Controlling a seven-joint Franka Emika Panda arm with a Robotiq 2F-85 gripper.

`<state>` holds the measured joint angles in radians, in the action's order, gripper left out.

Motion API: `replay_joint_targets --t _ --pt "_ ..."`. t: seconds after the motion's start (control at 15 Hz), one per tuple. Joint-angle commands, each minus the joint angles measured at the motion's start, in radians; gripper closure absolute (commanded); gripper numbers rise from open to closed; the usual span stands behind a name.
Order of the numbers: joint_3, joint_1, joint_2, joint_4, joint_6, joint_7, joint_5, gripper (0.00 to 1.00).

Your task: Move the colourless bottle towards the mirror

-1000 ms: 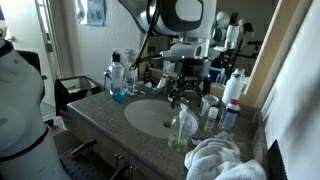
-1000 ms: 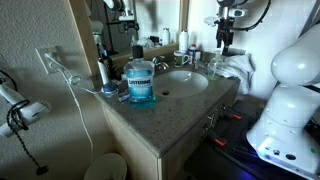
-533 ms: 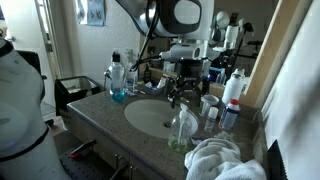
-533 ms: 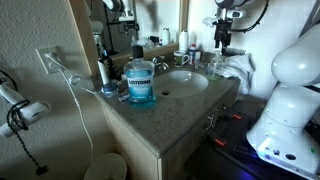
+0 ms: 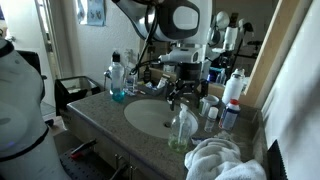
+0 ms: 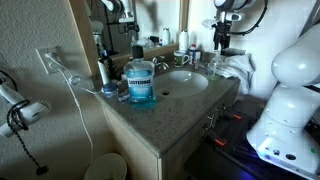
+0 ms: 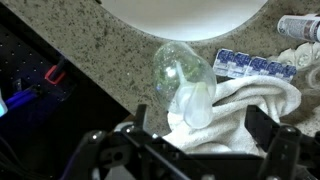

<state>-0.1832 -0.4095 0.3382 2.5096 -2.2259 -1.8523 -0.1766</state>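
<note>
The colourless bottle point(image 5: 181, 130) stands upright on the granite counter near its front edge, between the sink point(image 5: 150, 116) and a white towel point(image 5: 216, 160). It also shows in the wrist view point(image 7: 185, 80), seen from above, its neck over the towel's edge. My gripper point(image 5: 183, 97) hangs open and empty straight above it, jaws apart on either side in the wrist view point(image 7: 200, 130). In an exterior view the gripper point(image 6: 221, 50) is over the bottle point(image 6: 216, 66). The mirror point(image 5: 268, 55) with its light wooden frame runs along the back of the counter.
A blue mouthwash bottle point(image 5: 118, 80) stands left of the sink, large in an exterior view point(image 6: 141, 82). A white bottle with a red cap point(image 5: 233, 88) and small toiletries stand by the mirror. A flat blue-and-white packet point(image 7: 255, 65) lies beside the towel point(image 7: 250, 100).
My gripper has shifted very slightly above the bottle. The bottle and the other things have not moved.
</note>
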Motion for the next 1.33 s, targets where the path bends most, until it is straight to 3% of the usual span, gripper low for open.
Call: replay_joint_targets --t 0.0,0.6,1.27 --pt "0.000 0.002 -0.004 0.012 -0.040 -0.027 0.013 0.28" --pt "-0.001 -0.001 -0.006 0.007 -0.044 -0.027 0.009 0.97" --pt "0.039 0.036 0.023 -0.051 0.002 -0.005 -0.002 0.93"
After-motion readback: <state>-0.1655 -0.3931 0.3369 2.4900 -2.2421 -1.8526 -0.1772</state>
